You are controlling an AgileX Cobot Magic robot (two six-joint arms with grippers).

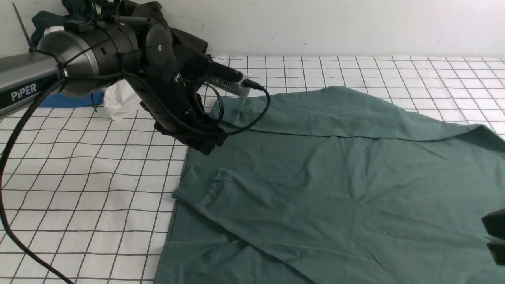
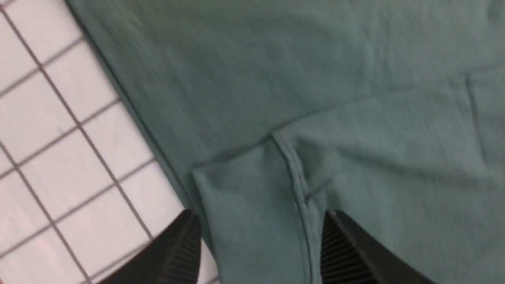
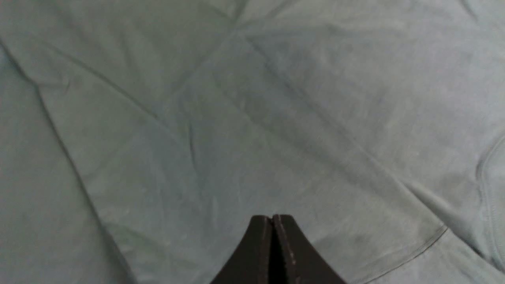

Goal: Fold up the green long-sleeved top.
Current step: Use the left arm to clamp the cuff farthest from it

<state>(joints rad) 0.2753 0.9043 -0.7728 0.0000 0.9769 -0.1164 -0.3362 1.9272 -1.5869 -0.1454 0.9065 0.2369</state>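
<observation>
Gridded table (image 1: 79, 165) under green long-sleeved top (image 1: 335, 177); left hand (image 2: 259, 215) wide astride cuff (image 2: 240, 185), right hand (image 3: 272, 217) shut, empty. Risk: finger snagging cuff, undoing fold.

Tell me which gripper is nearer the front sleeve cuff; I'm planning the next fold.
Left. The left gripper hovers just beyond the front sleeve cuff; the right gripper is far across the green top.

Checked sheet (image 1: 79, 177); blue cloth (image 1: 67, 101), white cloth (image 1: 122, 100), dark garment (image 1: 152, 10) far-left.

Black left arm (image 1: 158, 71), silver-grey link (image 1: 23, 79) marked PiPER (white lettering), looping black cables (image 1: 15, 132), ribbed gripper fingers (image 2: 177, 252)
</observation>
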